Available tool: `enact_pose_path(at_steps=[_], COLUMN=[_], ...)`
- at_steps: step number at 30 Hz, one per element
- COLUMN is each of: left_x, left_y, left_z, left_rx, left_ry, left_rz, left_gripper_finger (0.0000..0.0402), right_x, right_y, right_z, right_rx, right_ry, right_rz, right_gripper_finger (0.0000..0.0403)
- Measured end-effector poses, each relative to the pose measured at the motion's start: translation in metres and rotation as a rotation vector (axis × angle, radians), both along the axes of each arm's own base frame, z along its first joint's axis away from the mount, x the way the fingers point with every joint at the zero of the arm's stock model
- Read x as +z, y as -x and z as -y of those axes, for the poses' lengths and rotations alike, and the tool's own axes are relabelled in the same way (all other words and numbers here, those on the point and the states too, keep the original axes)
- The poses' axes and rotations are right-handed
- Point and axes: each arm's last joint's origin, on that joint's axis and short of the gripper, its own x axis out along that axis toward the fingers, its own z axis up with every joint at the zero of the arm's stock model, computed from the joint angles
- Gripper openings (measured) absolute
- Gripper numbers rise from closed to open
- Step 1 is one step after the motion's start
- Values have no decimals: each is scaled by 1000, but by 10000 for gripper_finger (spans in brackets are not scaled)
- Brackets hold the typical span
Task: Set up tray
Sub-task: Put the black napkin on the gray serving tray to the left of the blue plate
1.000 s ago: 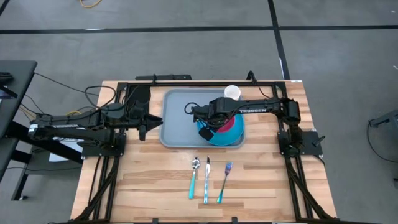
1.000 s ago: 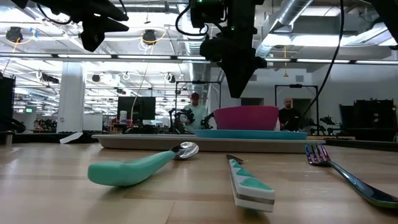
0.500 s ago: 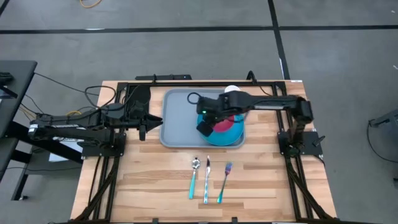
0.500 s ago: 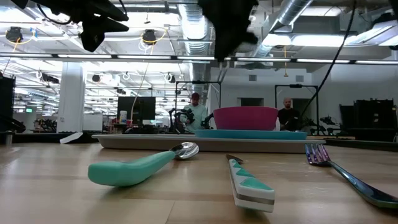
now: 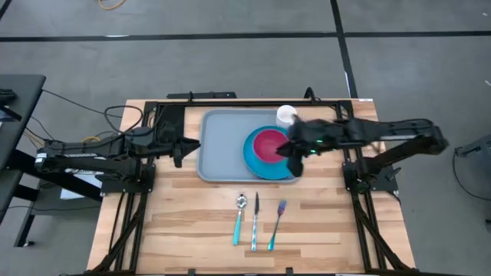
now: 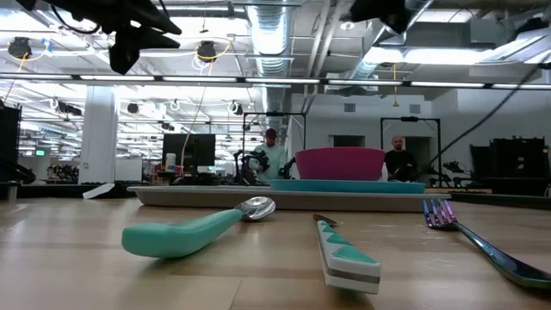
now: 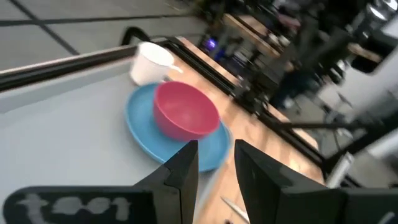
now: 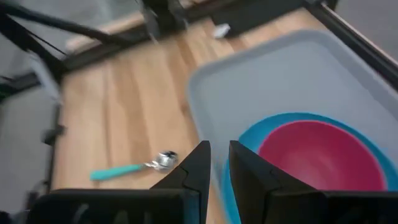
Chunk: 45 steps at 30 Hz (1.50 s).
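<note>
The grey-blue tray (image 5: 224, 146) lies flat on the wooden table. A round blue plate (image 5: 252, 161) sits on its right half, and a pink bowl (image 5: 268, 143) stands upright on the plate. A white cup (image 5: 286, 115) stands by the tray's far right corner. My right gripper (image 5: 296, 159) hovers high over the plate's right edge, open by a narrow gap (image 8: 219, 155), holding nothing. My left gripper (image 5: 178, 149) waits in the air off the tray's left edge, open a little (image 7: 216, 163), looking across the tray at the bowl (image 7: 185, 112).
A teal-handled spoon (image 5: 239, 218), a knife (image 5: 255, 222) and a fork (image 5: 276, 225) lie side by side on the bare wood near the front edge, below the tray. The tray's left half holds nothing. People stand in the room behind the table (image 6: 271, 146).
My right gripper has risen from just over the pink bowl and swung toward the table's right edge, leaving the low view through its top. The bowl stays upright on the plate.
</note>
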Motion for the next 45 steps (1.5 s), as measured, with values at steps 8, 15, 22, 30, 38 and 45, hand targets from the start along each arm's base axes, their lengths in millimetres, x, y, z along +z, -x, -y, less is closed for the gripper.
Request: enact_pose_path(at_steps=[8,15,22,30,38,45], left_x=[-6,-11,-14,-14,-15,-15], left_y=[-8,-15,-17,-16,-15,-15], left_z=[-2,-4,-6,-8,-8,-8], left_rx=[75,171,285,365,385,388], left_ry=[72,204,329,395,426,433], left_rz=[-21,-11,38,81,88,91], left_gripper_finger=[91,91,91,91,91,91], right_x=[-13,-40,-64,-83,-109,-128], right_y=[61,94,122,151,164,157], right_z=[-12,-9,-7,-2,0,-1], right_rx=[82,95,162,167,164,170], right_ry=[-42,-30,-83,-52,-21,47], right_rz=[304,457,770,1056,1155,1129], right_gripper_finger=[52,52,52,52,52,52])
